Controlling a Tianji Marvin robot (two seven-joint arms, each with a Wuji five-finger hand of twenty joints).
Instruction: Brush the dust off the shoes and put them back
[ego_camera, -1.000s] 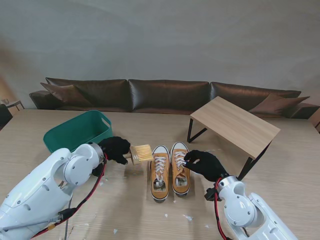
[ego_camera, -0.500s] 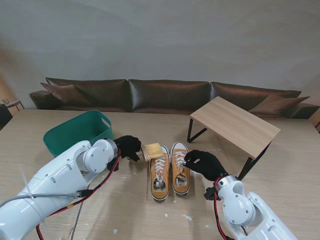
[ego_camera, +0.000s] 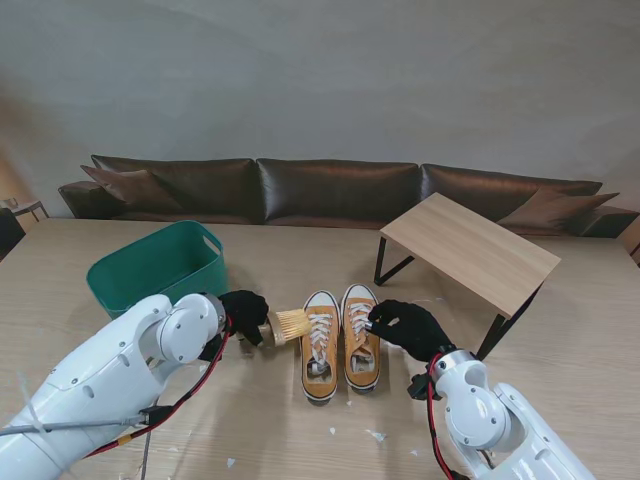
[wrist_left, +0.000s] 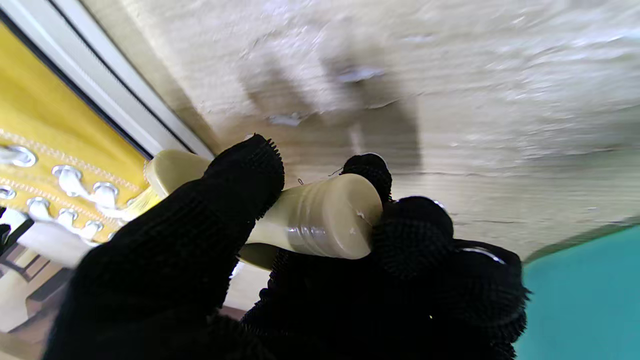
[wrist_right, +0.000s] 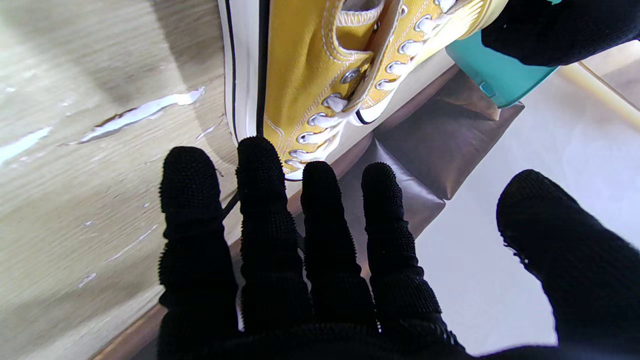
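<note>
No readable text or labels anywhere

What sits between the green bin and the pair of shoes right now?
In the stand view, the left hand holding the brush sits between the green bin and the shoes, bristles at the left shoe.

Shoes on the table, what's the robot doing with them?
It is brushing them. The left robot hand holds a brush with its bristles at the side of the left shoe. The right robot hand hovers open beside the right shoe, not touching it. Both shoes stand side by side on the table.
</note>
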